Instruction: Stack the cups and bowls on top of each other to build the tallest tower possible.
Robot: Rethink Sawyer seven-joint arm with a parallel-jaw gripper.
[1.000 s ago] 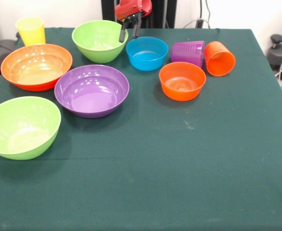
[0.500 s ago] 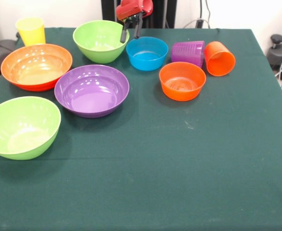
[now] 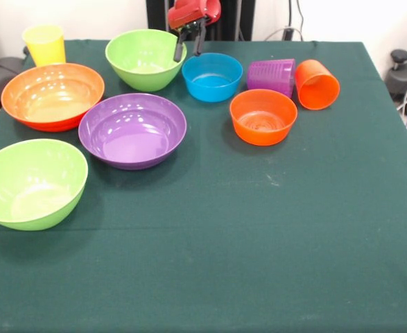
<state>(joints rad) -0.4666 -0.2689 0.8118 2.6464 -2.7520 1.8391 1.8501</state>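
My gripper (image 3: 188,48) hangs open at the far edge, its dark fingers (image 3: 178,50) on either side of the right rim of the far lime green bowl (image 3: 142,59). To the right of that bowl stands a small blue bowl (image 3: 212,76). A ribbed purple cup (image 3: 271,75) and an orange cup (image 3: 317,84) lie on their sides, and a small orange bowl (image 3: 263,116) sits in front of them. A yellow cup (image 3: 44,44) stands upright at the far left. A large orange bowl (image 3: 53,96), a purple bowl (image 3: 132,130) and a second lime green bowl (image 3: 31,182) fill the left side.
A dark green cloth (image 3: 272,243) covers the table. The table's right edge runs close to the orange cup, and a black object (image 3: 405,73) stands just beyond it.
The gripper and the far lime green bowl both shifted a little to the right a second ago. Since half a second ago nothing has moved.
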